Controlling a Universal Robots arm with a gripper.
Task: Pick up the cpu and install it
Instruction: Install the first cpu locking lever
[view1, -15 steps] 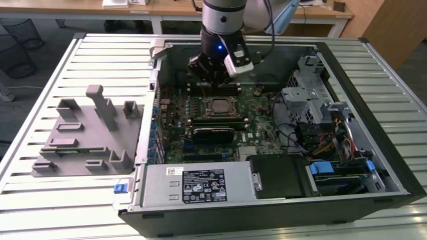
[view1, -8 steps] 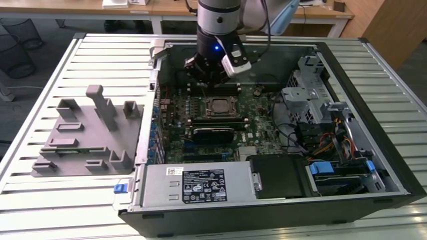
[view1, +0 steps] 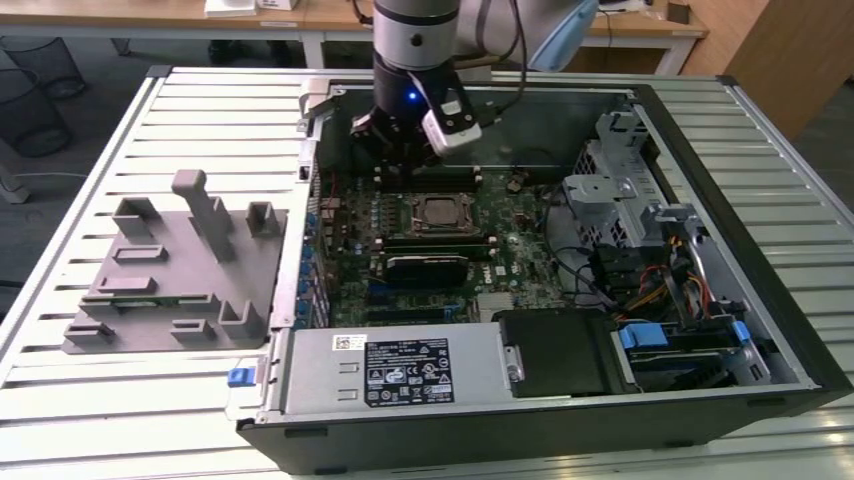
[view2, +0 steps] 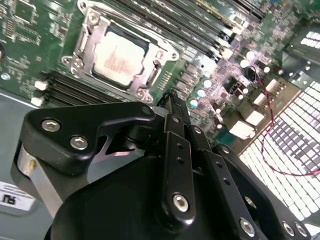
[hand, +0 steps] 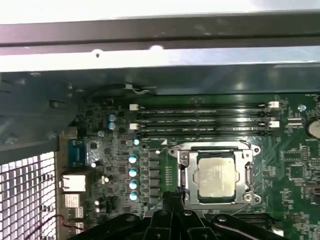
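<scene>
The cpu (view1: 437, 212) lies flat inside the metal-framed socket (view1: 415, 228) in the middle of the green motherboard, silvery top up. Both wrist views show the cpu (view2: 120, 56) (hand: 216, 177) seated within the socket frame (view2: 88, 31) (hand: 183, 169). My gripper (view1: 400, 162) hangs over the board a little behind the socket, toward the case's rear wall. Seen from the second wrist view, my gripper (view2: 170, 100) has its black fingers pressed together with nothing between them. The first wrist view puts the gripper (hand: 173, 198) just beside the socket's edge, apart from the chip.
The open computer case rests on a slatted metal table (view1: 120, 400). A grey fixture block (view1: 174, 270) sits at the exterior view's left. Memory slots (hand: 200, 117) lie behind the socket. A power supply (view1: 387, 370) and drive cage (view1: 627, 215) crowd the front and right.
</scene>
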